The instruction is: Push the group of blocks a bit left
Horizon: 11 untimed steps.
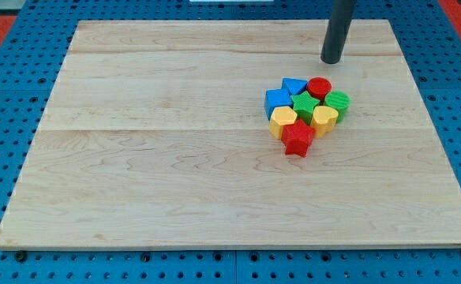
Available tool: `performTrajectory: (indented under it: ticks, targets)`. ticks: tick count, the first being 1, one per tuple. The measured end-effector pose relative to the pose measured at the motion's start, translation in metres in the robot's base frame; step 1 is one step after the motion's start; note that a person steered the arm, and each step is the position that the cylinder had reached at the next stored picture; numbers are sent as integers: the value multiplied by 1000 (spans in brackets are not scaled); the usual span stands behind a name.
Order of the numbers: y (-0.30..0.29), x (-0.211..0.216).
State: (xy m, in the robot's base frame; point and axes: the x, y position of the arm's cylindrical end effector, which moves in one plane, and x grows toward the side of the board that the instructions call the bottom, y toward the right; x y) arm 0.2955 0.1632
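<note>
A tight group of blocks sits right of the board's centre. It holds a blue cube (pixel 277 100), a blue triangle (pixel 294 85), a red cylinder (pixel 319 87), a green star (pixel 305 104), a green cylinder (pixel 337 102), a yellow hexagon (pixel 282 121), a yellow heart (pixel 324 118) and a red star (pixel 297 139). My tip (pixel 331 60) stands above the group toward the view's top, just beyond the red cylinder, with a small gap and touching no block.
The wooden board (pixel 175 158) lies on a blue perforated table (pixel 1 118). A red area shows at the view's top corners.
</note>
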Motion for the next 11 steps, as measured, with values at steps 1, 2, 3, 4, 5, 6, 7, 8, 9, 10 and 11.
performTrajectory:
  ticks: [1,2,3,4,5,6,7,8,9,10,11]
  targets:
    - [6,0]
    - [52,-7]
    - [102,-1]
    - [138,37]
    - [122,78]
    - [80,108]
    - [43,126]
    - [8,127]
    - [4,122]
    - [-3,122]
    - [-17,125]
